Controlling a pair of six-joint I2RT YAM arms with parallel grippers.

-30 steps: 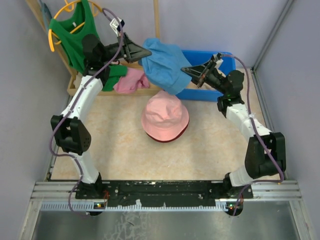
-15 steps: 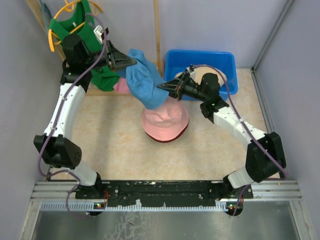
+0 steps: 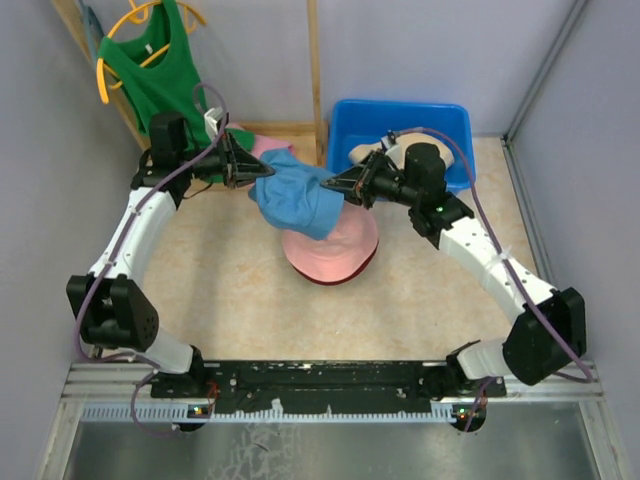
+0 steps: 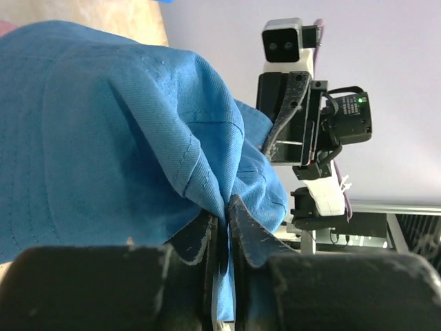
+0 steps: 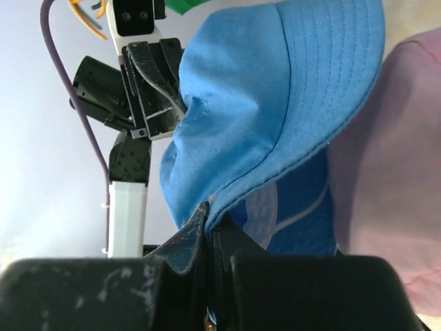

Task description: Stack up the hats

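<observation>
1. Top external view: blue hat (image 3: 298,200) hangs clear of the table, strung between both grippers, over the far side of the pink hat (image 3: 338,248).
2. Left gripper (image 3: 256,176) is clamped on the hat's left edge. The left wrist view confirms the fingers (image 4: 201,238) are pinched together on a fold of blue fabric.
3. Right gripper (image 3: 328,184) is clamped on the hat's right edge. The right wrist view shows its fingertips closed on the stitched brim.
4. Pink hat sits crown up at the middle of the table, on top of the dark red hat (image 3: 318,279), of which only a strip of brim shows on the near side.
5. Beige hat (image 3: 371,152) lies in the blue bin (image 3: 400,112) at the far edge, right of centre, partly hidden by the right arm.
6. Green shirt (image 3: 150,75) hangs at the far left corner.
7. Bright pink cloth (image 3: 268,146) lies by the far edge, just behind the left gripper.
</observation>
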